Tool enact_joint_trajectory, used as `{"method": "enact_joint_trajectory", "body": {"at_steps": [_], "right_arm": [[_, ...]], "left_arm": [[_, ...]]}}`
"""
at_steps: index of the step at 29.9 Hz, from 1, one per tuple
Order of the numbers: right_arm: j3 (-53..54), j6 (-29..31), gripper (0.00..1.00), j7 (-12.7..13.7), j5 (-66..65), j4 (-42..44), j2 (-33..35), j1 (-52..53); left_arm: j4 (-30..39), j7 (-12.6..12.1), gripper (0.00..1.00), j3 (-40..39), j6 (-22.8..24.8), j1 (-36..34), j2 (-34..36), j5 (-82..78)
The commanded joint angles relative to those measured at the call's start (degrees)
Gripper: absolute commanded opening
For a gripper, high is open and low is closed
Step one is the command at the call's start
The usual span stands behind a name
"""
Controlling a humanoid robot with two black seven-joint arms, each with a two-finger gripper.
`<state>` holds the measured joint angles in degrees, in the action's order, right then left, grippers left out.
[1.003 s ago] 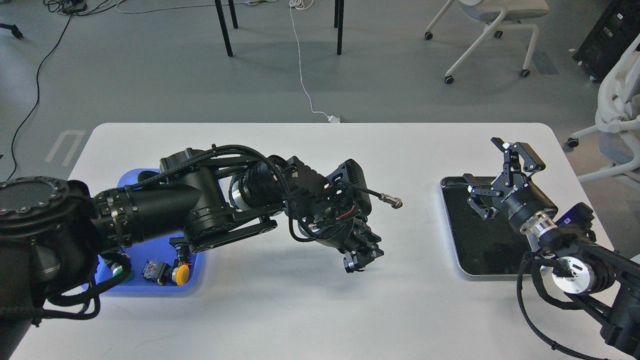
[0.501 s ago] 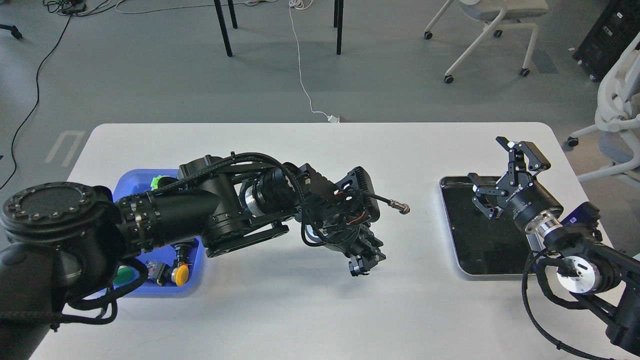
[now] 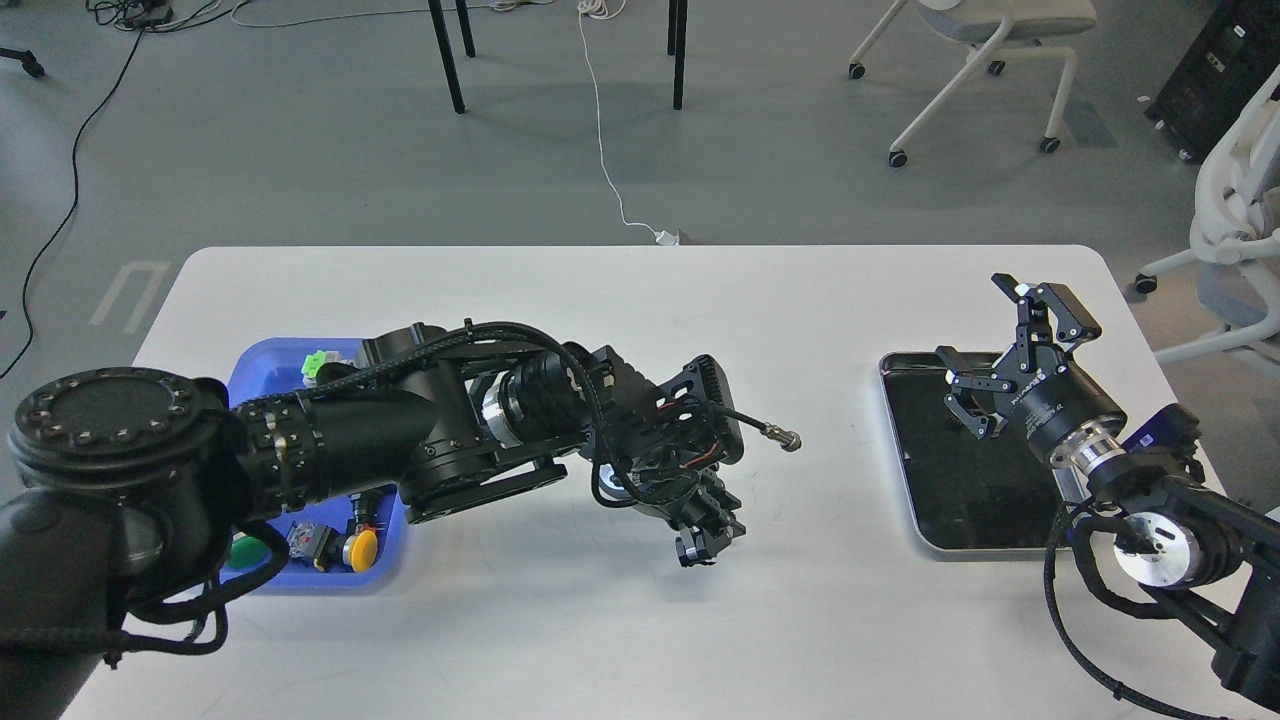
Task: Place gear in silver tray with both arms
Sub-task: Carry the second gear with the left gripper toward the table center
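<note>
Carrying the gear (image 3: 697,549) toward the middle of the table (image 3: 640,300) looks like the step in hand: you see a small, partly silver piece at the tip of the left gripper (image 3: 703,543), low over the white top, though it is too small and dark for you to be sure it is the gear, or to tell whether the fingers are clamped on it. The tray (image 3: 912,505) lies at the right side of the table, well apart from that gripper, its dark floor bare as far as you can see. The right gripper (image 3: 1000,350) hangs over the tray's far end with its fingers spread and nothing between them, so you can judge it ready to receive. The next move, as a guess, calls for bringing the two grippers together over the open strip between them, or carrying the piece straight to the tray and lowering it past the raised rim. You have plenty of bare table between the arms. Mind the cable plug (image 3: 788,438) jutting from the left wrist, and the blue bin (image 3: 385,565) just beside the left forearm.
</note>
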<state>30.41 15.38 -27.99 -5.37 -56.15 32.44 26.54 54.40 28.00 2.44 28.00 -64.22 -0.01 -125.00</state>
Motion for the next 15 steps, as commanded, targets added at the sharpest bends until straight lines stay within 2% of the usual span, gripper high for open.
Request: {"method": "enact_joint_trajectory", "body": {"at_steps": [1, 12, 15], "right_arm": [[0.0, 0.0, 0.99, -0.01, 0.0, -0.01, -0.01, 0.0], [0.0, 0.0, 0.99, -0.01, 0.0, -0.01, -0.01, -0.09], [0.0, 0.0, 0.99, -0.01, 0.0, -0.01, -0.01, -0.09]], "left_arm": [[-0.43, 0.0, 0.19, 0.02, 0.0, 0.15, 0.01, 0.0], [-3.16, 0.0, 0.21, 0.02, 0.0, 1.82, 0.01, 0.0], [-3.34, 0.0, 0.29, -0.07, 0.0, 1.82, 0.01, 0.0]]}}
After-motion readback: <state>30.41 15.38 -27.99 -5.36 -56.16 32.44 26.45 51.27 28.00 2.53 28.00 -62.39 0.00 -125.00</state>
